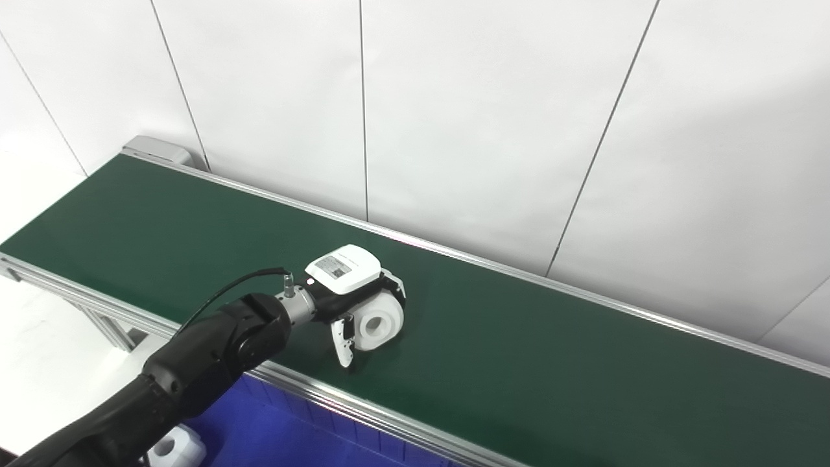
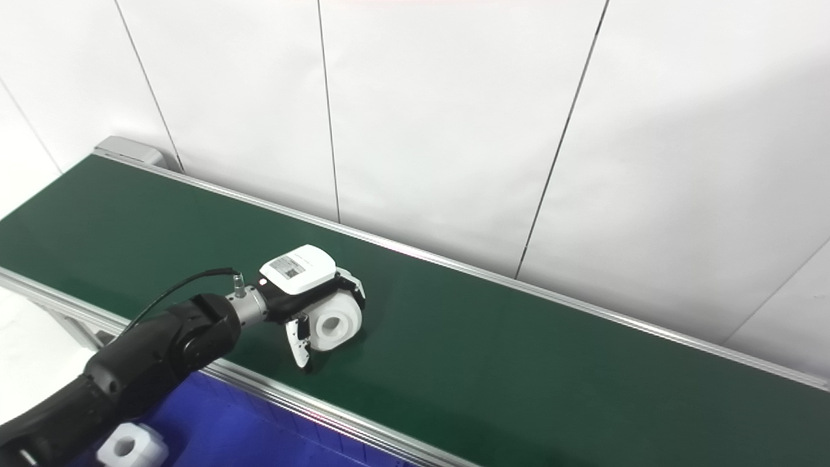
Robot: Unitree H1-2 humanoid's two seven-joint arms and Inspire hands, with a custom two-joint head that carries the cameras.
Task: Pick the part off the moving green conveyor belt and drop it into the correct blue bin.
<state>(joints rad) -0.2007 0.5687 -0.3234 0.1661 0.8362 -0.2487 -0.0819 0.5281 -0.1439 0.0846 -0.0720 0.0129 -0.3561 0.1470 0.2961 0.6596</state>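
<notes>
Hand of the left arm (image 1: pixel 353 295) lies low over the green conveyor belt (image 1: pixel 519 337), its fingers (image 1: pixel 393 285) curled over the far side of the white part (image 1: pixel 379 324) and the thumb (image 1: pixel 342 344) pointing down at the near side. The part, a short cylinder with a round hole, sits on the belt under the palm; whether the grip is already firm I cannot tell. Below the arm, in the blue bin (image 1: pixel 272 428), is a second white part (image 1: pixel 178 449). The right hand is out of sight.
</notes>
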